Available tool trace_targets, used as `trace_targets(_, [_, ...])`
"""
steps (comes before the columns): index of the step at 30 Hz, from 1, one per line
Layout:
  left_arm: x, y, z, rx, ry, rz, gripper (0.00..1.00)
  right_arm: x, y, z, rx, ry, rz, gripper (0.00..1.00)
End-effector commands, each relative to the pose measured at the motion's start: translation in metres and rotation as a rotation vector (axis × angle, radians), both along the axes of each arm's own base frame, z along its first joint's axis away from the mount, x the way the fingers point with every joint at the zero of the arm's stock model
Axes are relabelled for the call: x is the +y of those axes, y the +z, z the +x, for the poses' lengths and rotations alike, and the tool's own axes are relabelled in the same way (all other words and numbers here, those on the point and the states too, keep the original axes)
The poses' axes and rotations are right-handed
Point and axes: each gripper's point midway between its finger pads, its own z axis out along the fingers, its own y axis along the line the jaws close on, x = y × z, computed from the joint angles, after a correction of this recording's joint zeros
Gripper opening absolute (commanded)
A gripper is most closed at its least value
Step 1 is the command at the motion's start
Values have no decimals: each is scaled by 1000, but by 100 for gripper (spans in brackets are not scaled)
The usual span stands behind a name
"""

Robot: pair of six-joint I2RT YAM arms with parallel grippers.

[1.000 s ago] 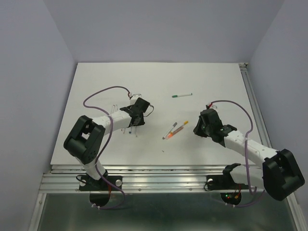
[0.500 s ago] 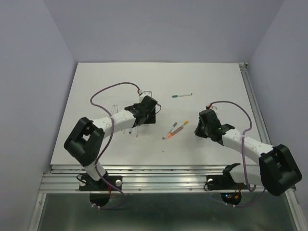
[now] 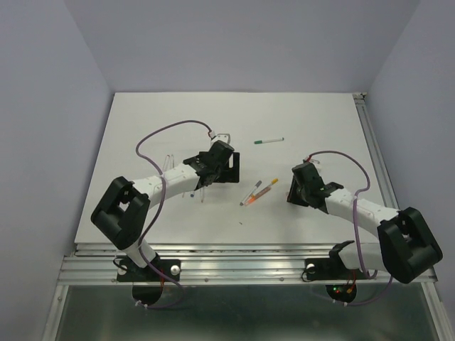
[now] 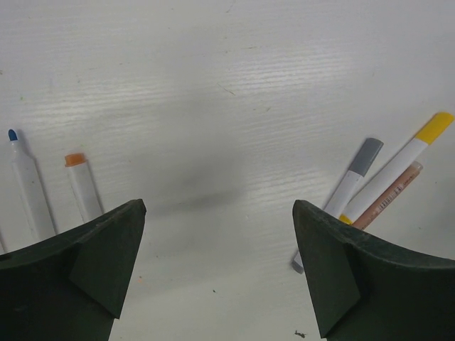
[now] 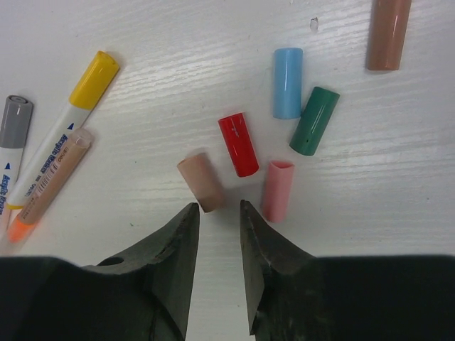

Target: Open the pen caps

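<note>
My right gripper (image 5: pixel 219 206) sits low over the table (image 5: pixel 142 42), its jaws drawn nearly together with only a narrow slit between them, and that slit holds nothing. The loose pen caps lie just ahead of it. A tan cap (image 5: pixel 201 182) is right off the tip of my left finger, so close that I cannot tell whether it touches. A pink cap (image 5: pixel 277 190) lies just off my right finger. A red cap (image 5: pixel 238 144) is between those two and a little farther out. Beyond it, to the right, a blue cap (image 5: pixel 288 82) and a green cap (image 5: pixel 314 121) lie near each other. A brown cap (image 5: pixel 387 32) is cut off by the top edge of the view.

Off to my left lie a yellow-capped pen (image 5: pixel 64 131), a clear-capped pen (image 5: pixel 46 185) with an orange end, and a grey-capped pen (image 5: pixel 11 153) that is half out of the picture.

From above, my right wrist covers most of the loose caps. A green-ended pen (image 3: pixel 269 141) lies alone, well ahead of both grippers.

My left gripper (image 4: pixel 219 209) is spread wide over bare table and grips nothing. Ahead of its left finger stand out a blue-tipped barrel (image 4: pixel 28 192) and an orange-tipped barrel (image 4: pixel 84 192), their lower ends hidden behind that finger. The three capped pens lie ahead of its right finger, partly hidden by it.
</note>
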Motion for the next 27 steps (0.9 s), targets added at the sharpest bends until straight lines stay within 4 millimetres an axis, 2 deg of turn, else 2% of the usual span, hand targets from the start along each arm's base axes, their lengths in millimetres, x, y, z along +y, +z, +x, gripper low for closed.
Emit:
trace_targets(1, [-18, 40, 7, -85, -46, -82, 97, -1, 11, 11, -29, -29, -2, 36])
trace_targets(5, [-27, 41, 3, -83, -82, -100, 97, -2, 18, 12, -39, -37, -2, 41])
trace_targets(7, [-31, 40, 3, -83, -95, -99, 97, -2, 28, 14, -69, -40, 11, 46])
trace_targets(9, [-37, 40, 0, -81, -115, -97, 97, -2, 36, 15, -92, -41, 19, 60])
trace_targets(10, [-42, 38, 1, -80, -128, -93, 97, -2, 45, 16, -122, -37, 30, 77])
trace_targets(12, [-52, 41, 1, -84, -150, -98, 97, -1, 56, 18, -167, -20, 42, 96])
trace_targets(13, [-55, 36, 1, -78, -160, -86, 97, 3, 68, 18, -203, -2, 73, 100])
trace_targets(15, [-66, 39, 2, -80, -182, -90, 97, 7, 79, 19, -252, 23, 102, 100])
trace_targets(16, [-68, 32, 2, -67, -188, -75, 97, 9, 86, 20, -281, 33, 119, 100])
trace_targets(20, [-79, 25, 3, -58, -209, -44, 97, 13, 116, 19, -415, 63, 189, 100])
trace_targets(23, [-86, 19, 8, -50, -212, -10, 97, 13, 116, 14, -438, 86, 197, 100])
trace_targets(24, [-91, 25, 11, -62, -214, -12, 97, 12, 117, 13, -450, 88, 203, 100])
trace_targets(25, [-92, 16, 10, -44, -214, 12, 97, 11, 117, 14, -451, 84, 201, 100])
trace_targets(27, [-98, 15, 12, -52, -221, 32, 97, 10, 117, 14, -451, 81, 192, 100])
